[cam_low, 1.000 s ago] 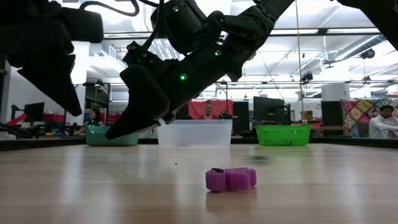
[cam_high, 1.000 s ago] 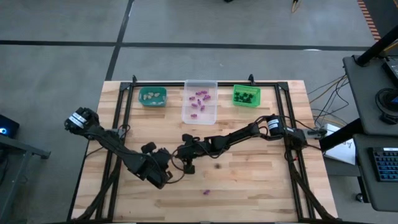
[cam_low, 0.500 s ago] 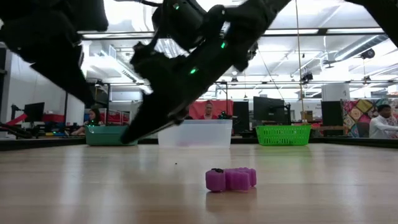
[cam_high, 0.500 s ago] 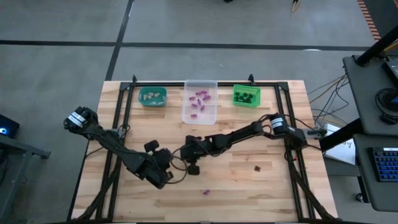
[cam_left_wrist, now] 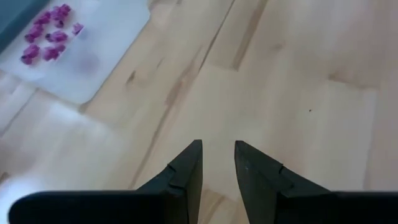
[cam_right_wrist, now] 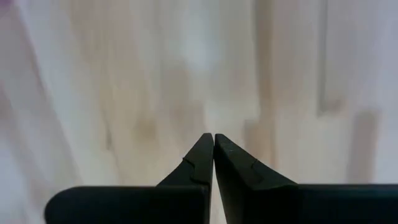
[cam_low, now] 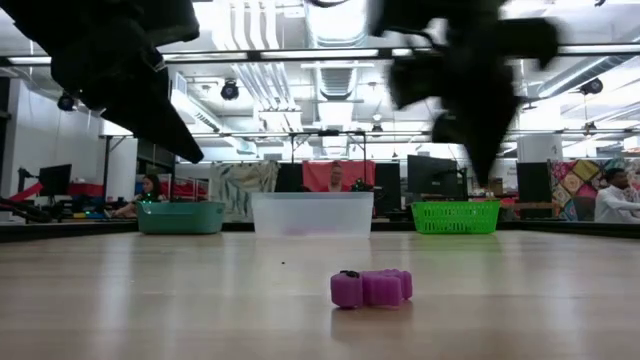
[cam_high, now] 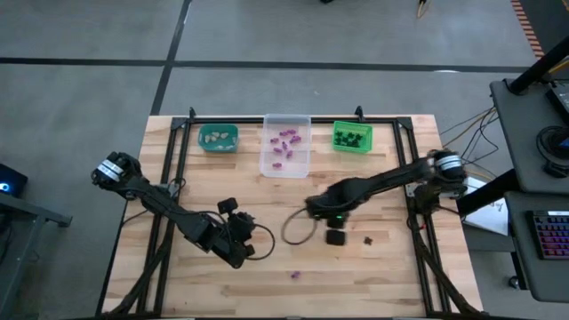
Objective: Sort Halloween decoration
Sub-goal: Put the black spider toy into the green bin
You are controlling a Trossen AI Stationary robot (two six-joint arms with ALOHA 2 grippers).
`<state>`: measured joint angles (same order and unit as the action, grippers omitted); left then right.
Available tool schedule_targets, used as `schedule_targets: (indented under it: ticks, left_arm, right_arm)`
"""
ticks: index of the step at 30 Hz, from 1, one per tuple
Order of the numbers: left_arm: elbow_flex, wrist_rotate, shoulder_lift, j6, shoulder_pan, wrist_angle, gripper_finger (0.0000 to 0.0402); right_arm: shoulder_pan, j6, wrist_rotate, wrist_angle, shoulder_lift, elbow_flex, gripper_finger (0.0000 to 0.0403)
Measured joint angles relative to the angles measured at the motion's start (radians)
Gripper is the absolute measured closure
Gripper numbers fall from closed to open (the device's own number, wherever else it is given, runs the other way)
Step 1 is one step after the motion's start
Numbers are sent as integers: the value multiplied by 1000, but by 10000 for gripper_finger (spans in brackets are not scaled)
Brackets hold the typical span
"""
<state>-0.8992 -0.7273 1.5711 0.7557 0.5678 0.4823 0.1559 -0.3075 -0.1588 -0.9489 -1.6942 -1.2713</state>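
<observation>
Nearest on the wooden counter (cam_high: 391,267) one tiny purple plastic trinket (cam_low: 371,288) and a small black one (cam_high: 367,240) remain unsorted, left gripper (cam_left_wrist: 217,163) fingers slightly spread on nothing, right gripper (cam_right_wrist: 213,157) fingers pressed together empty, while teal bin (cam_high: 218,138), clear bin (cam_high: 285,146) and green bin (cam_high: 352,137) look sparsely filled.

Three bins stand in a row along the tabletop's (cam_high: 400,267) far edge, trinkets lying in each: left bin (cam_high: 218,138), middle bin (cam_high: 286,147), right bin (cam_high: 352,137). One trinket (cam_high: 295,275) lies near the near edge, another (cam_high: 367,240) toward the right edge.
</observation>
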Motion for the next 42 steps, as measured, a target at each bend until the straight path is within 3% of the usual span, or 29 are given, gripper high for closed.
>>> schedule_targets:
  ticks: [4, 8, 17, 23, 29, 42]
  left_arm:
    - [26, -19, 0, -24, 0, -59, 325]
    - [39, -35, 0, -42, 0, -71, 325]
    - [39, -121, 0, -99, -4, -82, 325]
    - [39, -121, 0, -140, -17, -89, 325]
    - [39, -121, 0, -197, -29, -98, 325]
    - [39, -121, 0, -286, -47, -149, 325]
  right_arm:
    - [54, -28, 6, 26, 146, 211, 394]
    - [115, -165, 21, 23, 272, 383, 394]
    - [180, -619, 17, 40, 440, 543, 393]
    - [185, -823, -49, 53, 427, 551, 356]
    - [215, -859, -51, 132, 383, 529, 308]
    - [281, -906, -76, 146, 219, 468, 303]
